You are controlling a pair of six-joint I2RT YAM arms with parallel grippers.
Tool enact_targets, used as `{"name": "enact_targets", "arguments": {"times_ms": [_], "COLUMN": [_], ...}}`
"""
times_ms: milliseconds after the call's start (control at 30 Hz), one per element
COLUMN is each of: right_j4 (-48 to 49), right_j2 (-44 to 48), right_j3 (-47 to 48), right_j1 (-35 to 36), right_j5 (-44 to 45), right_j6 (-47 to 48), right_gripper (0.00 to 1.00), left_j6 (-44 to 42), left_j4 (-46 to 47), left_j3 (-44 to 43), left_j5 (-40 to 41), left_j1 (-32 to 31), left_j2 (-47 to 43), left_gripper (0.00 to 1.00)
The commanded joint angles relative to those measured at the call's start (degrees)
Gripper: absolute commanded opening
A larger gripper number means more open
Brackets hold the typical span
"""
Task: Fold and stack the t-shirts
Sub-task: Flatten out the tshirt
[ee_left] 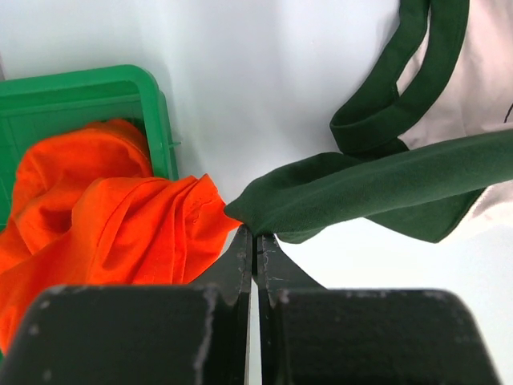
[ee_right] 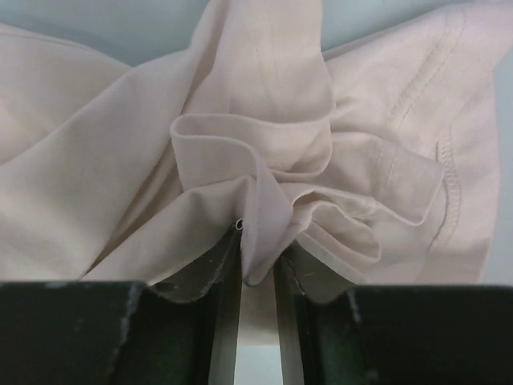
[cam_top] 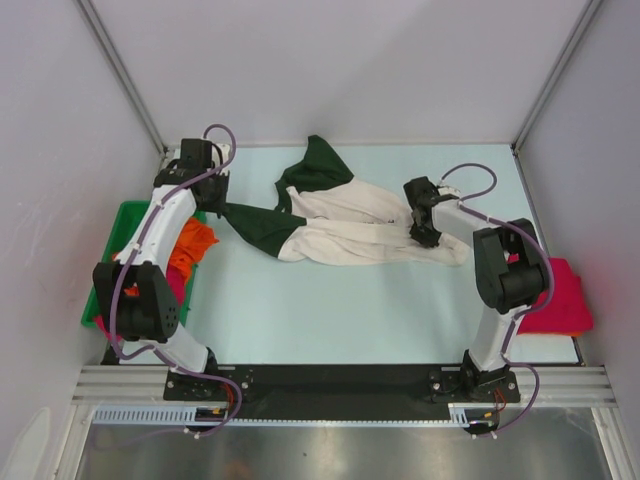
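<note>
A cream t-shirt (cam_top: pixel 350 225) with dark green sleeves lies crumpled across the back middle of the table. My left gripper (cam_top: pixel 222 203) is shut on the tip of its left sleeve (ee_left: pixel 361 188), which stretches away to the right from the pinched jaws (ee_left: pixel 255 233). At the shirt's right end, my right gripper (cam_top: pixel 424 236) is part open around a bunched fold of the cream cloth (ee_right: pixel 264 96), and that fold runs down between the jaws (ee_right: pixel 258 249). The print is hidden.
A green plastic bin (cam_top: pixel 125 215) at the left edge holds an orange t-shirt (cam_top: pixel 192 245) that spills over its rim, with a bit of magenta cloth (cam_top: pixel 180 285) beneath. A folded crimson-pink t-shirt (cam_top: pixel 555 295) lies at the right edge, beside the right arm.
</note>
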State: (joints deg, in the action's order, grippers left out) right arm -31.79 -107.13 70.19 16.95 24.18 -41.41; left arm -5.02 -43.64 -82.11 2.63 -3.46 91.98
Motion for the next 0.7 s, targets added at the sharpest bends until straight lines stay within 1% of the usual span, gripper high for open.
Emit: {"name": "enact_targets", "arguments": {"times_ms": [0,133,300,500,667], "right_j4": [5.15,3.76,1.91,1.65,2.26], "right_j2": [5.44,5.44,3.86,4.82,7.63], "right_j3": [0.81,9.76,14.00,10.23,5.84], "right_j1": [0.36,-0.16,-0.16,0.01,-0.08], "right_j5": [0.85,3.23,3.59,3.94,4.91], "right_j6": [3.60,6.69,8.18,6.87,6.16], "right_gripper": [0.28,0.33,0.37,0.41,0.41], "left_j6": [-0.43,-0.78,-0.70,-1.13,-1.22], "left_j4": [1.98,1.98,2.07,1.98,1.98], "left_j3": [0.37,0.28,0.63,0.63,0.89], "left_j5": [-1.14,-0.88,-1.14,-0.96,-0.96], "left_j1": [0.12,0.21,0.12,0.12,0.12], "left_j2": [-1.02,-1.37,-1.19,-1.11,-1.11], "left_gripper": [0.00,0.00,0.00,0.00,0.00]}}
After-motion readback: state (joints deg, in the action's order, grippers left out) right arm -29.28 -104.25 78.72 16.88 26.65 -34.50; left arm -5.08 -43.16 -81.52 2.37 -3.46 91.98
